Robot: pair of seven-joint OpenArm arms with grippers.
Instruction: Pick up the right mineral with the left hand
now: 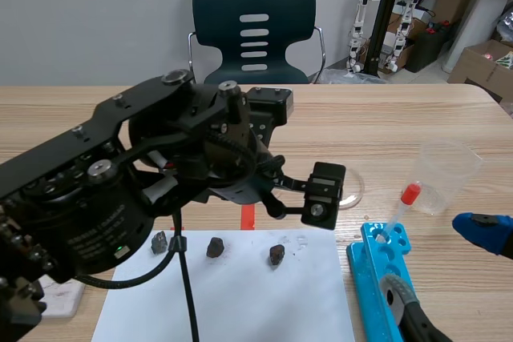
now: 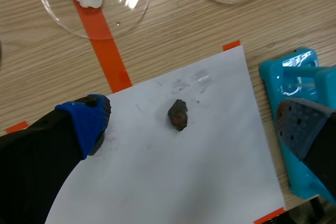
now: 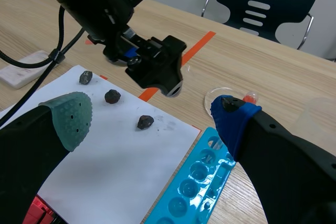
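Wooden tabletop runs back to a dark green chair (image 1: 255,26) in the scene view. On its near part you have a white sheet (image 1: 240,302) with three dark stones in a row: a left stone (image 1: 159,242), a middle stone (image 1: 215,247), and the right mineral (image 1: 276,255), the one closest to the blue tube rack (image 1: 377,278). Your left arm (image 1: 104,198) hangs over the sheet.

From the left wrist, you can see the left gripper (image 2: 197,119) with its fingers spread wide. The right mineral lies on the paper between them, touching neither.

From the right wrist, the right gripper (image 3: 152,121) also stands spread wide, holding nothing — all three stones lie ahead of it on the sheet, below the left arm's wrist.
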